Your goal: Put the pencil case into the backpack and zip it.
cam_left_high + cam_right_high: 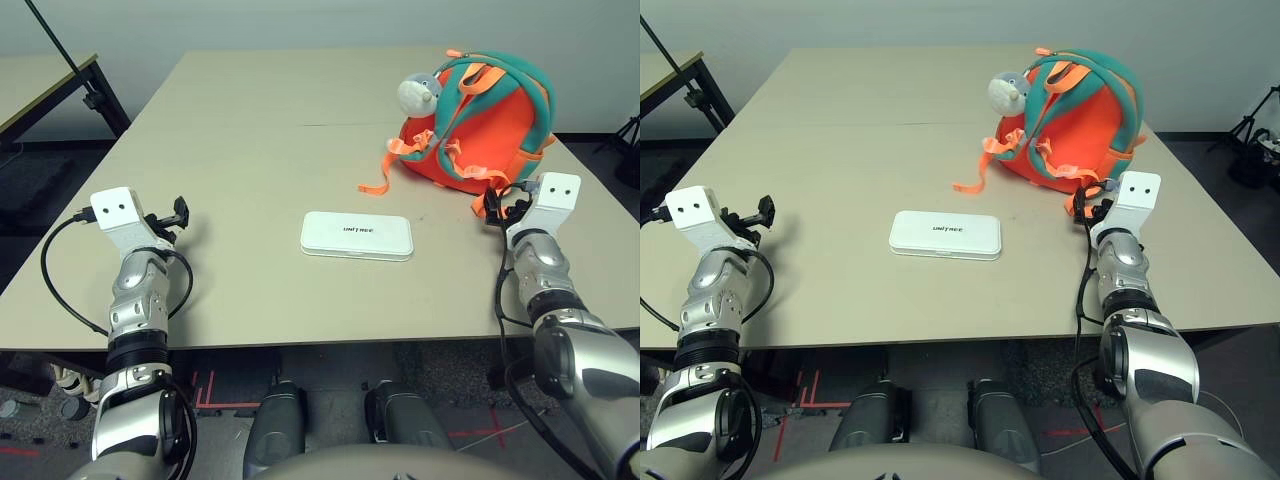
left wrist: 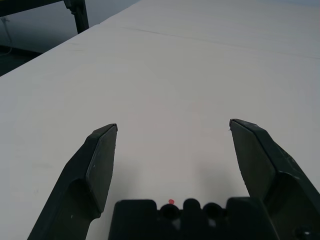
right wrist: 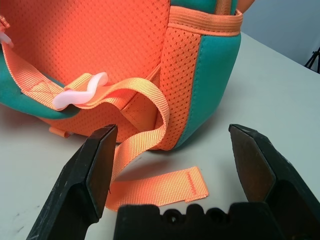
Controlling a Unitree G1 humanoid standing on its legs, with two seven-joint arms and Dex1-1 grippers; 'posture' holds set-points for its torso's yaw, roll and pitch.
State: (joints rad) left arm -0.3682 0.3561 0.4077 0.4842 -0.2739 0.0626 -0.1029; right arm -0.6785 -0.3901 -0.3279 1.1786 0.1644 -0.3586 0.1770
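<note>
I see the flat white hard pencil case [image 1: 357, 236] lying crosswise, between my wide-open left end effector [image 1: 180, 213] and wide-open right end effector [image 1: 497, 207], nearer the right one.

light: bright, even, overhead | shadows: soft, faint on table [image 1: 250, 150] | focus: sharp | glare: mild

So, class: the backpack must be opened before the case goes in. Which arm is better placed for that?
Probably the right. The right gripper hangs open beside the backpack, its webbing strap between the fingers. The left gripper is open over bare table, farther from both the backpack and the pencil case.
</note>
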